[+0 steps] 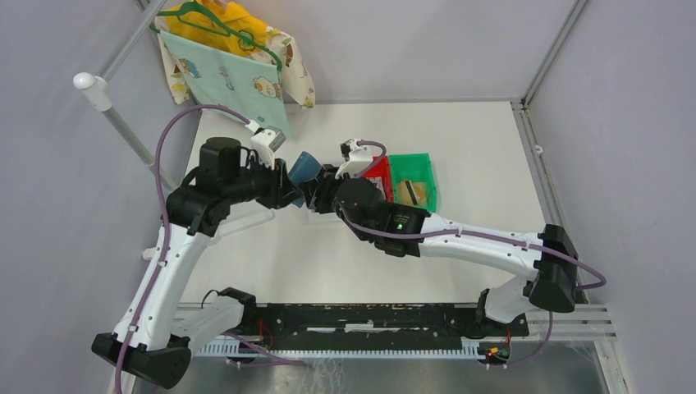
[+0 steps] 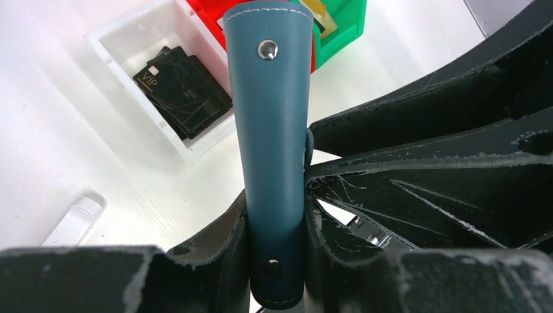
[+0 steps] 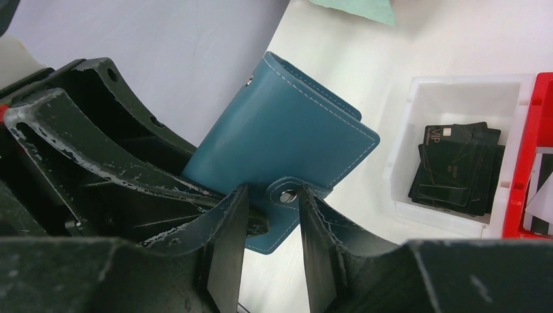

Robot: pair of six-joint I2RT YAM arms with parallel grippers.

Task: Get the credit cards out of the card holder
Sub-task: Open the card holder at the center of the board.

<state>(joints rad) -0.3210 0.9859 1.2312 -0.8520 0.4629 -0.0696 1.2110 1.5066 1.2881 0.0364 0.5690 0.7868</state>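
Observation:
The slate-blue card holder (image 1: 305, 170) hangs folded shut above the table between the two arms. My left gripper (image 2: 275, 203) is shut on its lower edge, and the holder (image 2: 274, 117) stands upright out of the jaws. My right gripper (image 3: 272, 190) is open, its tips either side of the holder's strap tab (image 3: 287, 194) with a gap showing. Black credit cards (image 3: 456, 166) lie stacked in a white bin (image 3: 456, 85); the same black cards (image 2: 186, 88) show in the left wrist view. No card shows at the holder (image 3: 287, 130).
A red bin (image 1: 379, 174) and a green bin (image 1: 410, 168) stand right of the grippers; the green one holds a gold-tan card (image 1: 420, 193). A white-grey card (image 3: 538, 195) lies in the red bin. Patterned cloths on a hanger (image 1: 226, 78) hang at the back left.

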